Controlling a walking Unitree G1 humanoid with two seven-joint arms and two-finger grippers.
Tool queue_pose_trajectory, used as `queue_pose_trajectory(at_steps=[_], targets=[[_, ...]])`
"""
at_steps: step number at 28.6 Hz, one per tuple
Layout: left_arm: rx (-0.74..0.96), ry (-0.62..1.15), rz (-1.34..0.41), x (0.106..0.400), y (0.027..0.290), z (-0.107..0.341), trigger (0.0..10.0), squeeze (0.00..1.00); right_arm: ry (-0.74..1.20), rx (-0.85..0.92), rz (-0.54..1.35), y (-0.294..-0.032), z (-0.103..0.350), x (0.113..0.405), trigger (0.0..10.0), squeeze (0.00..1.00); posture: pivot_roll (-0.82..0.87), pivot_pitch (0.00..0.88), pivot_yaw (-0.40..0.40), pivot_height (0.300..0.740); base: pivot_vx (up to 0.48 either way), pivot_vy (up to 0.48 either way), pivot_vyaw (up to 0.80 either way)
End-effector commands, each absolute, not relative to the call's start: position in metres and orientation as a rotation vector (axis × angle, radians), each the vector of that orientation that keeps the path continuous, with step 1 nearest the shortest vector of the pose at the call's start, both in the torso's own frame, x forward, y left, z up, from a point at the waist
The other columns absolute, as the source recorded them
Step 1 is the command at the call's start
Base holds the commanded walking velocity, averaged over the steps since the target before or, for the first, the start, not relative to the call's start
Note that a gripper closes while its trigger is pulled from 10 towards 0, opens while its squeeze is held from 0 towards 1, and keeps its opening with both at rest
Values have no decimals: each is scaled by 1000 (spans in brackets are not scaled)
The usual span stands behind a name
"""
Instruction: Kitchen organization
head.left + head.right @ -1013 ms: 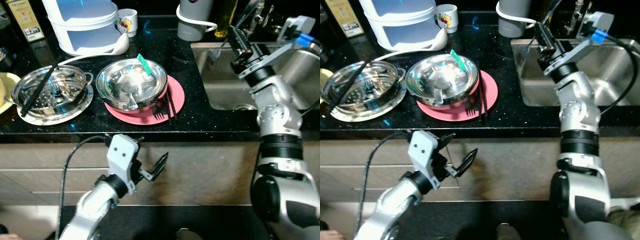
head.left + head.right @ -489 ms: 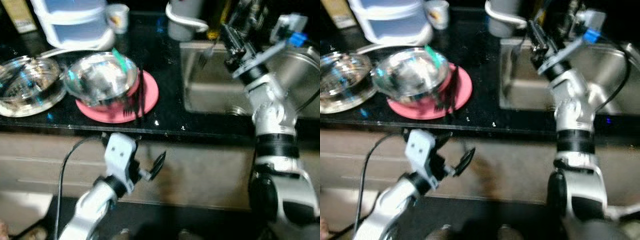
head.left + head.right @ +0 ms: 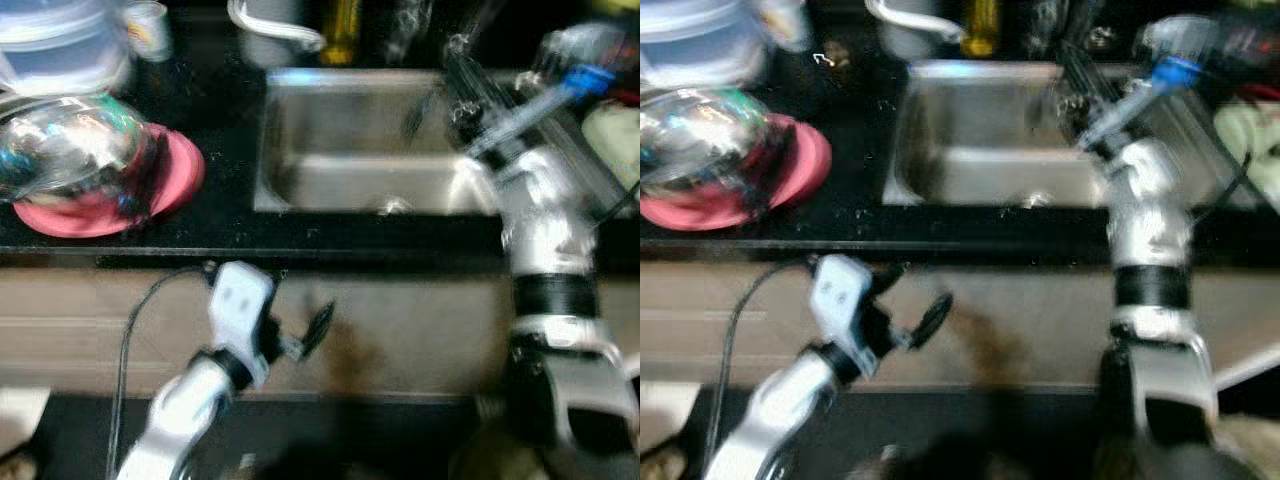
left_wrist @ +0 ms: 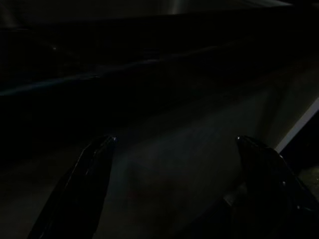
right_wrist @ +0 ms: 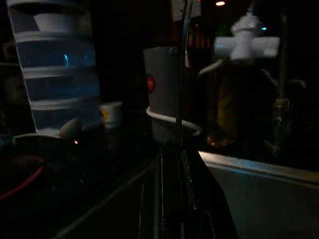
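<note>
1. left jaws hang low in front of the cabinet (image 3: 400, 320), below the surface (image 3: 230, 215) edge; they are spread wide and hold nothing; idle.
2. bowl (image 3: 70, 145) sits on the red plate (image 3: 175, 180) at the surface's left end; both blurred.
3. since a second ago the whole view has swung to the robot's right; the sink (image 3: 340, 165) is now central and the bowl and plate lie at the left edge; the camera moved, not the dishes.
4. right jaws stay over the sink, near its far rim; pressed together on a thin metal utensil (image 5: 180, 74), which sticks up beyond them.
5. my reading: the robot is squaring up to the sink to put the utensil in; not released yet; the bowl and plate remain to be cleared.
</note>
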State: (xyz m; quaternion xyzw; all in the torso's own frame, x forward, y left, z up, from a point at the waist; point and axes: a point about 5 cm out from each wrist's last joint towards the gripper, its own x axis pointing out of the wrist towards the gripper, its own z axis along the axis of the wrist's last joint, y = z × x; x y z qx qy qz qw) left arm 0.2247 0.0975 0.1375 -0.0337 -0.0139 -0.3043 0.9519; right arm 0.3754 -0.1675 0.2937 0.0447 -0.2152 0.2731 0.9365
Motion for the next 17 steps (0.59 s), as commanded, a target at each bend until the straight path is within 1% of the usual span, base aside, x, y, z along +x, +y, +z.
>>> queue_pose_trajectory(at_steps=[1, 2, 5, 7, 10, 14, 15, 17], targets=[[-76, -18, -608, 226, 100, 135, 10000, 0, -444, 59, 563, -162, 295, 376, 10000, 0, 13, 90, -37, 740, 0, 0, 0], [-79, -16, -608, 227, 100, 134, 10000, 0, -443, 49, 571, -157, 297, 378, 10000, 0, 13, 87, -38, 740, 0, 0, 0], [-80, -16, -608, 227, 99, 133, 10000, 0, -443, 46, 574, -155, 298, 379, 10000, 0, 13, 85, -38, 740, 0, 0, 0], [-82, -16, -617, 228, 98, 132, 10000, 0, -442, 2, 596, -143, 301, 382, 10000, 0, 14, 82, -41, 740, 0, 0, 0], [-81, -17, -622, 229, 97, 132, 10000, 0, -437, -25, 606, -136, 301, 384, 10000, 0, 15, 80, -44, 740, 0, 0, 0], [-80, -18, -628, 229, 96, 132, 10000, 0, -391, -179, 626, -116, 300, 391, 10000, 0, 16, 83, -49, 740, 0, 0, 0], [-80, -18, -628, 229, 96, 132, 10000, 0, -391, -179, 626, -116, 300, 391, 10000, 0, 16, 83, -49, 740, 0, 0, 0], [-82, -15, -627, 229, 96, 130, 10000, 0, -343, -283, 631, -104, 298, 397, 10000, 0, 19, 88, -54, 740, 0, 0, 0]])
